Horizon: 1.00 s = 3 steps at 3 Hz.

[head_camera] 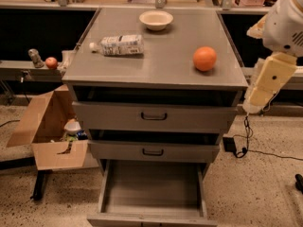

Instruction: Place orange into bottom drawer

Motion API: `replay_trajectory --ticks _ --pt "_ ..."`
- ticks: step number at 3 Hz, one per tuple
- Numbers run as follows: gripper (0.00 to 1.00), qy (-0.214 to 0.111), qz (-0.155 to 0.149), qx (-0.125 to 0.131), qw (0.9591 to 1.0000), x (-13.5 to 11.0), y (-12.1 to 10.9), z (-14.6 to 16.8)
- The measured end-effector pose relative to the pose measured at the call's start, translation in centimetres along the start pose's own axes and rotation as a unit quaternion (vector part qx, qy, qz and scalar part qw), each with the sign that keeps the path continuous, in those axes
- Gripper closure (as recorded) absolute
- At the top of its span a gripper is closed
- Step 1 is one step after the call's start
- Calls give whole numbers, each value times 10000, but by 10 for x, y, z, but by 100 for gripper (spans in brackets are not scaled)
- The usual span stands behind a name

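The orange (205,58) sits on the right part of the grey cabinet top (161,65). The bottom drawer (154,188) is pulled out towards me, and its flat grey floor is bare. The two upper drawers (154,116) with dark handles stand slightly ajar. My arm (270,79), white and cream, hangs at the right edge beside the cabinet, to the right of the orange. The gripper itself is in view.
A white bowl (156,19) stands at the back of the cabinet top and a plastic bottle (118,45) lies at its left. A small reddish fruit (51,62) sits on a ledge at the left. An open cardboard box (49,131) stands on the floor to the left, and cables (246,148) lie to the right.
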<state>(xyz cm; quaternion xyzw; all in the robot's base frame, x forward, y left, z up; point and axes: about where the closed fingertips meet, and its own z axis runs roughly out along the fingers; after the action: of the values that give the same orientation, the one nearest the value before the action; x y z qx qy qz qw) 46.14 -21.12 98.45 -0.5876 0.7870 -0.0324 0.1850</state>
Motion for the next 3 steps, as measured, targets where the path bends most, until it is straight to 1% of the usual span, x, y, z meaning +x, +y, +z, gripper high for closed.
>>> replay_trajectory --ticks 1,2,3 --pt "0 -318 146 -49 9994 -14 -33 20" --pt "0 -578 361 -133 9976 -16 -66 50" --pt "0 -863 865 -333 9920 -4 -95 95"
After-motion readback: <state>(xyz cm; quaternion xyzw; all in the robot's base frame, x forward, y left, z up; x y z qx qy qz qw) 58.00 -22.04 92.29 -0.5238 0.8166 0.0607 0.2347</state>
